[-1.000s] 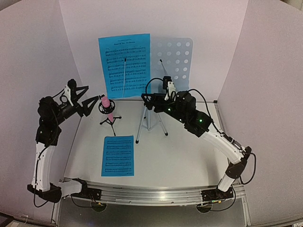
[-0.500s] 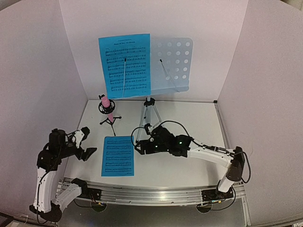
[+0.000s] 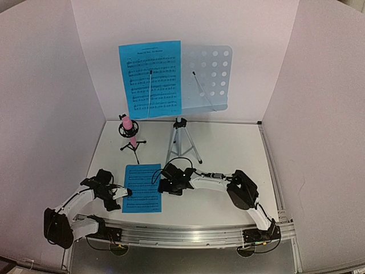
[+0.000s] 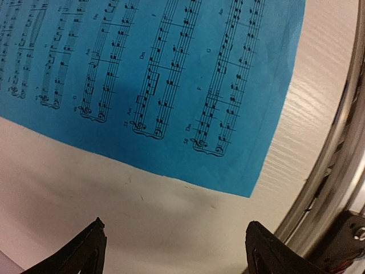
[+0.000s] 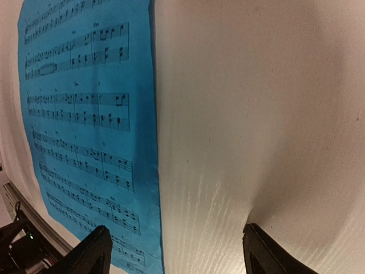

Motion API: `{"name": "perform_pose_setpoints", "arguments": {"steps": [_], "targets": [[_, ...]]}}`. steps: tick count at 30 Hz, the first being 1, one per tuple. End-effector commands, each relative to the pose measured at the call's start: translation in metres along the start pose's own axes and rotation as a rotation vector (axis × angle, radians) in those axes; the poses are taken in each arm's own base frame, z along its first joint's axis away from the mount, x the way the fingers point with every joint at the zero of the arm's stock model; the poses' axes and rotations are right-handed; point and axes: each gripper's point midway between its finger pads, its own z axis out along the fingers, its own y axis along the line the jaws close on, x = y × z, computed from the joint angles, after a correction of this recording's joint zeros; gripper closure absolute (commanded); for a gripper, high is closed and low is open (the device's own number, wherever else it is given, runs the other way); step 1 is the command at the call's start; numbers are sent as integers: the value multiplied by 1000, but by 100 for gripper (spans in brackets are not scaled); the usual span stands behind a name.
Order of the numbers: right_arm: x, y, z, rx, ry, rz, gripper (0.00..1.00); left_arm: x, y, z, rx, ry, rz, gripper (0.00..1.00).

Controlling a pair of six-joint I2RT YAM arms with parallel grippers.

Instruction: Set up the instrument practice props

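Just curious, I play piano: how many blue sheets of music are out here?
2 blue sheets. One stands on the left half of the music stand desk; the other lies flat on the table in front of it. None else shows.

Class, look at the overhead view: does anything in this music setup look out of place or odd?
One blue sheet lies flat on the table, between the left gripper and right gripper, while the right half of the music stand is bare. The other sheet stands on its left half. Nothing looks spilled or damaged.
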Motion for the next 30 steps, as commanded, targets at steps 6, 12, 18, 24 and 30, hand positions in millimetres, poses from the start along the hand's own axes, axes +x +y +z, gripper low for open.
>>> {"name": "perform_pose_setpoints", "arguments": {"steps": [6, 12, 18, 24, 30], "targets": [[-17, -3, 25, -37, 22, 141, 23, -24, 39, 44, -89, -51, 274, 16], [-17, 5, 39, -146, 39, 184, 24, -22, 28, 63, -57, -53, 344, 16], [-10, 0, 51, -198, 50, 230, 25, -21, 22, 71, -57, -70, 426, 16], [-13, 9, 47, -268, 38, 248, 25, -20, 22, 72, -52, -63, 430, 16], [-13, 15, 46, -310, 45, 256, 28, -31, 17, 64, -32, -123, 441, 24]]}}
